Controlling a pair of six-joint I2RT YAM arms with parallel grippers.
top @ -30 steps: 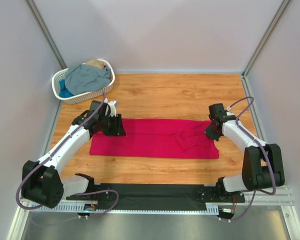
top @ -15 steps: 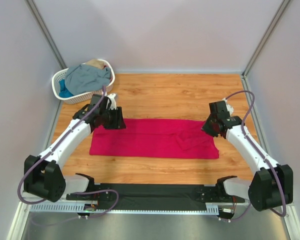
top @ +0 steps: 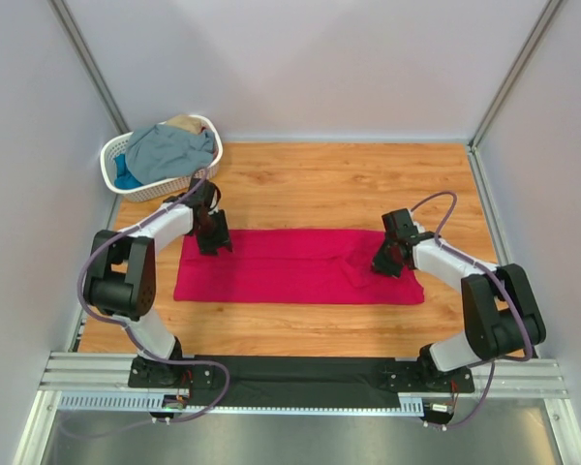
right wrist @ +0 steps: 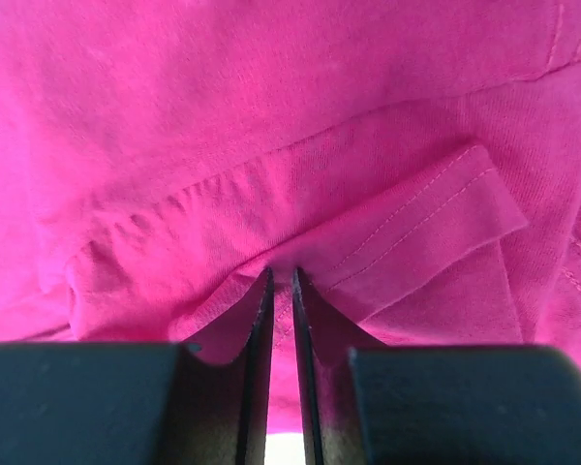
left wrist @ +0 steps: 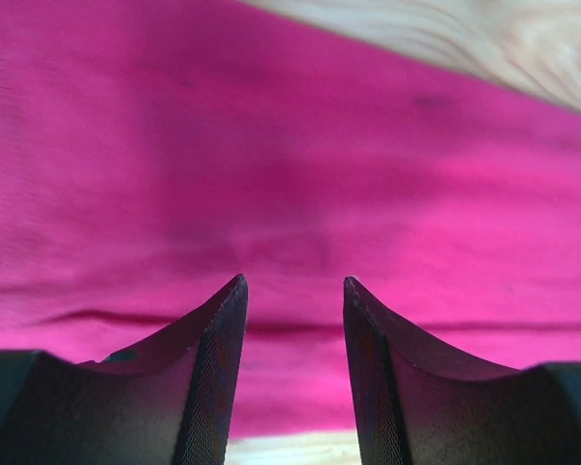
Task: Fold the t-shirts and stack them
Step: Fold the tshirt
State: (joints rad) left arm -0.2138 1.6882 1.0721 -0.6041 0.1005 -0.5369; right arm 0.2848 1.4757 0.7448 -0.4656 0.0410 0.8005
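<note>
On the wooden desk [top: 320, 184], your left fingers [left wrist: 203, 387] gape over the crimson-pink cloth t-shirt [top: 290, 266]; your right fingers [right wrist: 252, 387] pinch it. Probably fold crosswise next.

Pale grey walls [top: 320, 58] (evenly lit) enclose a wood-grain tabletop [top: 339, 184] with metal corner posts [top: 88, 63].

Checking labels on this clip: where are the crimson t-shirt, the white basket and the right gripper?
crimson t-shirt [top: 290, 266]: top view, middle of the flat cloth.
white basket [top: 155, 189]: top view, its near lattice wall.
right gripper [right wrist: 281, 273]: right wrist view, between its fingertips, at a bunched fold of the shirt.
</note>
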